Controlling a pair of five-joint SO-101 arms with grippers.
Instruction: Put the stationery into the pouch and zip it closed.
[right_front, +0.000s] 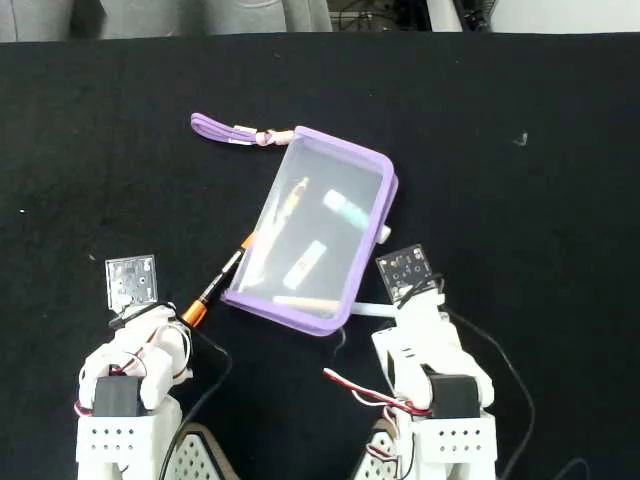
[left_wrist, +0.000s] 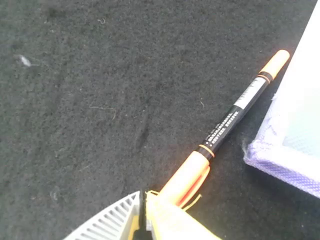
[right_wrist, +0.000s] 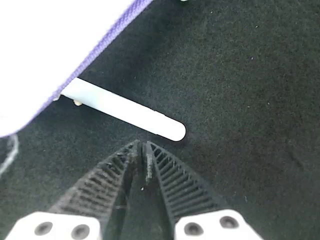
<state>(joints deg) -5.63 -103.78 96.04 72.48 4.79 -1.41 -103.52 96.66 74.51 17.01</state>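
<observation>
I judge this the loading step, not the zipping. My left gripper (left_wrist: 152, 212) is clamped on one orange cap end of the marker (left_wrist: 227, 122). The marker slants across the table (right_front: 520, 200), and its far orange tip lies right at the long side of the pouch (right_front: 340, 148) nearer that arm. The pouch lies flat mid-table at a slant, clear-faced with a purple rim, its strap (right_front: 225, 127) trailing off the far corner. Several small stationery pieces show through the clear face. A white pen (right_wrist: 125, 112) pokes out from under the pouch's near corner, and my right gripper (right_wrist: 142, 155) sits just short of its rounded end, jaws pressed together and holding nothing. I cannot tell from here whether the side by the marker is the zip opening or how far it gapes. To my mind the next move calls for opening my right gripper and taking the white pen. As for writing, the marker's black barrel carries a white label and a line of small print, and I see no other lettering.
</observation>
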